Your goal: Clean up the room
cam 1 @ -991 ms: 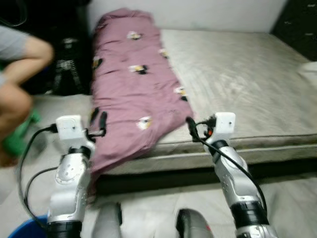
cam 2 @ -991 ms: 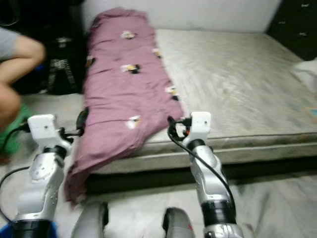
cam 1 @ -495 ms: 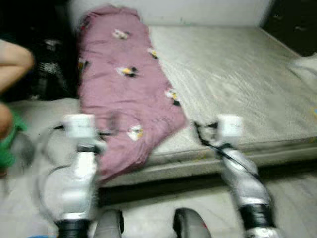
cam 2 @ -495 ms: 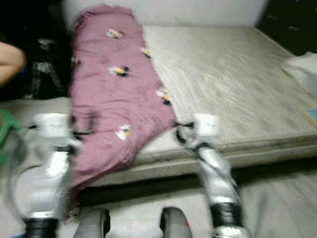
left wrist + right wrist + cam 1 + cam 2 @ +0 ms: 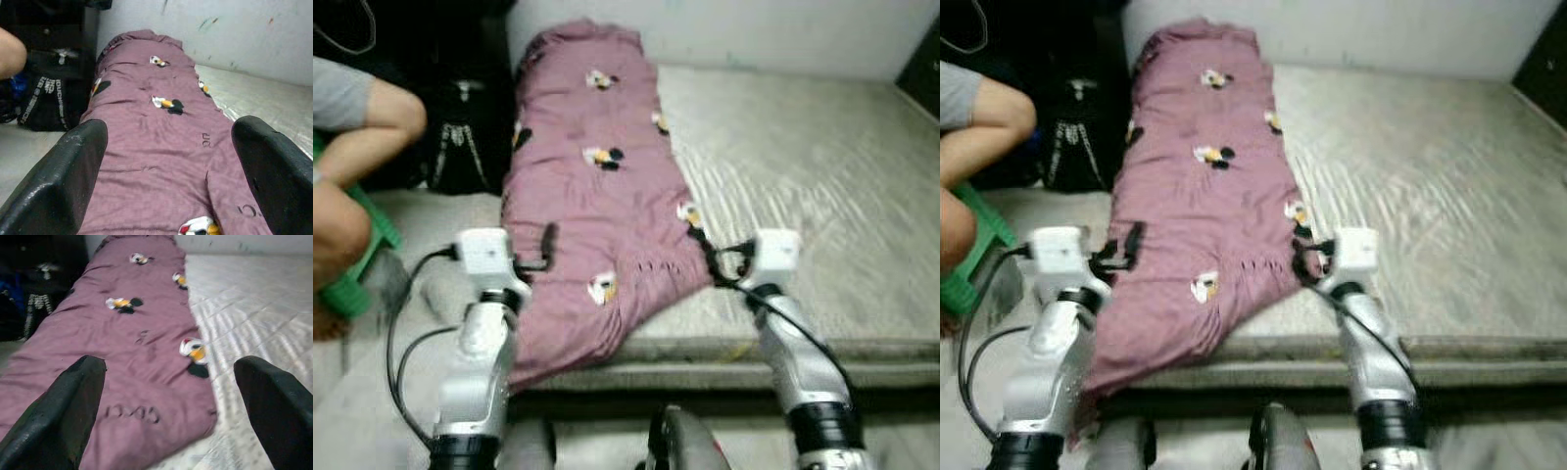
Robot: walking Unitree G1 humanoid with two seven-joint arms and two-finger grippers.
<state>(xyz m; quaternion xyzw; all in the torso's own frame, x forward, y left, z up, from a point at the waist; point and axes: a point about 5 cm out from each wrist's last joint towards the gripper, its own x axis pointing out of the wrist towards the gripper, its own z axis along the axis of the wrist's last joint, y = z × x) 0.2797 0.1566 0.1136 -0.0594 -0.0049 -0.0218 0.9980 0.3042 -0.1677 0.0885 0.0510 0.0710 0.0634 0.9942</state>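
Now nearer the bed (image 5: 822, 186). Purple blanket (image 5: 592, 186) along the left edge, long axis running away, near end hanging over. Left pincer (image 5: 544, 247) and right pincer (image 5: 701, 245) both spread wide, flanking that end, about equally near.

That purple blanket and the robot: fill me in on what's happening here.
The robot stands at the foot of a mattress, both arms raised toward a purple blanket that lies folded lengthwise along the mattress's left side, its near end drooping over the edge. The left tool and right tool are both open, hovering at the blanket's near corners, holding nothing yet. A person sits off to the left on a green stool.
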